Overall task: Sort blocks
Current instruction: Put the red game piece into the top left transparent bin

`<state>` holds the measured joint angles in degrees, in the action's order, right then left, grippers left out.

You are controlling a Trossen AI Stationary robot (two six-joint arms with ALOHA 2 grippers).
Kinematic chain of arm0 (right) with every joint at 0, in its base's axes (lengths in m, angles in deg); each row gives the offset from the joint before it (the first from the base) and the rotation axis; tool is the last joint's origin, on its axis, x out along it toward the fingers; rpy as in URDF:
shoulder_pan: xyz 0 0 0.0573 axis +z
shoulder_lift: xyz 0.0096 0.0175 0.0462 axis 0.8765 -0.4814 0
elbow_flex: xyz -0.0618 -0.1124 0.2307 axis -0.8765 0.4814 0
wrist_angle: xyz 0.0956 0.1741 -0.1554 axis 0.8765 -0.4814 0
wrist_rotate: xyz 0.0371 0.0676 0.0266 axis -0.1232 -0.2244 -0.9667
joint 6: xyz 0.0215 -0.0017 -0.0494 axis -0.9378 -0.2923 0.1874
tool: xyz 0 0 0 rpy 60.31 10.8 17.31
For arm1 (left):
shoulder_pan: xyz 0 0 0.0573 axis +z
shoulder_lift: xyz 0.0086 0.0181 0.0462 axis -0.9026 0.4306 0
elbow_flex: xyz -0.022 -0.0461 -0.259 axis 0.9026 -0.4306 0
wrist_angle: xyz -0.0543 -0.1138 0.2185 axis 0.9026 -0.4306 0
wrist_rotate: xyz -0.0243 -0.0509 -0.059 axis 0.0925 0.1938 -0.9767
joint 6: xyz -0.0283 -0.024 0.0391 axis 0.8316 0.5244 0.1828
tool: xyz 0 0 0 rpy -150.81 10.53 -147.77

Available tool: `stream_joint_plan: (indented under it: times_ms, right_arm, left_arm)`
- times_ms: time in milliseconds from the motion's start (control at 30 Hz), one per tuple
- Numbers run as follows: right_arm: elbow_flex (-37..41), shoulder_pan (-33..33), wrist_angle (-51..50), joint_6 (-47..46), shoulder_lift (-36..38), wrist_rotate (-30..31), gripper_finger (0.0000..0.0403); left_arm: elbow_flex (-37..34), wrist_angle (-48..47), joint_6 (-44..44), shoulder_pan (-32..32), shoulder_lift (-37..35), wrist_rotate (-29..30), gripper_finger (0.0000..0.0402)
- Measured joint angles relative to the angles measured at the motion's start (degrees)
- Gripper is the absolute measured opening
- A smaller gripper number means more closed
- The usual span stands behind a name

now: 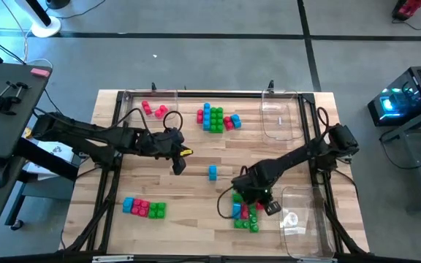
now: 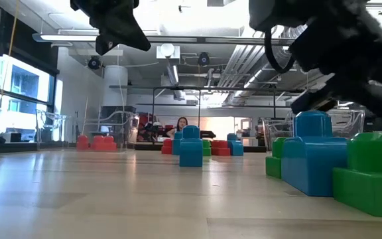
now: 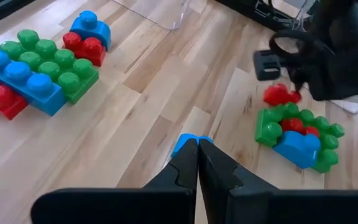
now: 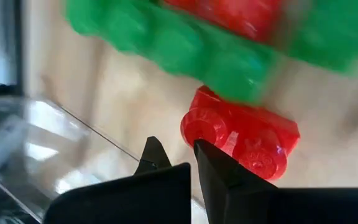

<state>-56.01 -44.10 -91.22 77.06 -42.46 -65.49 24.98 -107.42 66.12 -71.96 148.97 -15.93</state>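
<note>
A single blue block (image 1: 212, 172) (image 2: 191, 147) stands on the table's middle, just past the shut tips of my left gripper (image 1: 178, 165) (image 3: 197, 154), which hangs well above the wood. My right gripper (image 1: 259, 202) (image 4: 178, 155) is shut and low over a near-right cluster of green, blue and red blocks (image 1: 244, 214) (image 3: 298, 132). A loose red block (image 4: 241, 137) (image 3: 281, 94) lies right beside one of its fingers. More blocks lie in a far cluster (image 1: 215, 117), as red ones at the far left (image 1: 153, 111), and in a row near left (image 1: 143, 208). My right gripper has one fingertip (image 4: 199, 149) right beside the end of the red block (image 4: 211, 127), coming from above and pointing steeply down. I cannot tell whether it touches the block. Nothing sits between the shut fingers.
A clear tray (image 1: 282, 117) stands at the far right and another (image 1: 302, 223) (image 4: 39, 146) at the near right, close beside my right gripper. Bare wood lies between the block groups in the table's middle. A person shows far off in the room behind the table.
</note>
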Motion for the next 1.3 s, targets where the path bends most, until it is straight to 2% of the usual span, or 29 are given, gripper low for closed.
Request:
stream_joint_plan:
  times_ms: [233,367,500,633,700,833,1000,1067,1167,1300]
  right_arm:
    - [0.34,-5.47,-4.50,4.23,4.22,12.31,0.0000]
    - [0.34,-8.53,-3.35,6.40,5.26,17.55,0.0000]
    - [-1.78,-10.20,-2.86,5.32,5.27,19.24,0.0000]
    - [-6.16,-9.78,-8.03,4.45,7.62,18.86,0.0000]
    - [-8.14,-9.49,-10.14,-0.91,9.46,18.86,0.0000]
    - [-7.97,-9.67,-11.62,-18.22,13.07,19.16,0.0000]
    - [-4.83,-10.06,-10.60,-45.27,14.55,27.38,0.0001]
    - [-3.45,-10.65,-10.88,-54.44,14.55,28.52,0.0007]
    - [-1.85,-11.53,-10.55,-61.97,14.55,28.50,0.0035]
    - [0.34,-12.39,-8.00,-70.69,14.55,28.33,0.0103]
  left_arm:
    - [0.00,-0.19,-0.17,0.00,0.00,0.00,0.0000]
    - [0.00,-0.35,-0.15,0.00,0.00,-0.01,0.0000]
    - [0.02,-0.37,-0.15,0.00,0.00,0.00,0.0000]
    - [0.04,-0.44,-0.15,0.00,0.02,0.04,0.0000]
    - [0.04,-0.61,-0.45,0.00,0.02,0.28,0.0000]
    - [0.04,-0.81,-0.52,0.00,0.02,1.46,0.0000]
    - [0.27,0.60,-0.60,0.00,0.02,3.40,0.0000]
    - [0.83,1.84,-1.85,0.00,0.02,3.37,0.0000]
    - [2.33,1.92,-5.18,0.00,0.02,3.35,0.0000]
    - [4.18,1.84,-10.60,0.31,-0.02,3.36,0.0000]
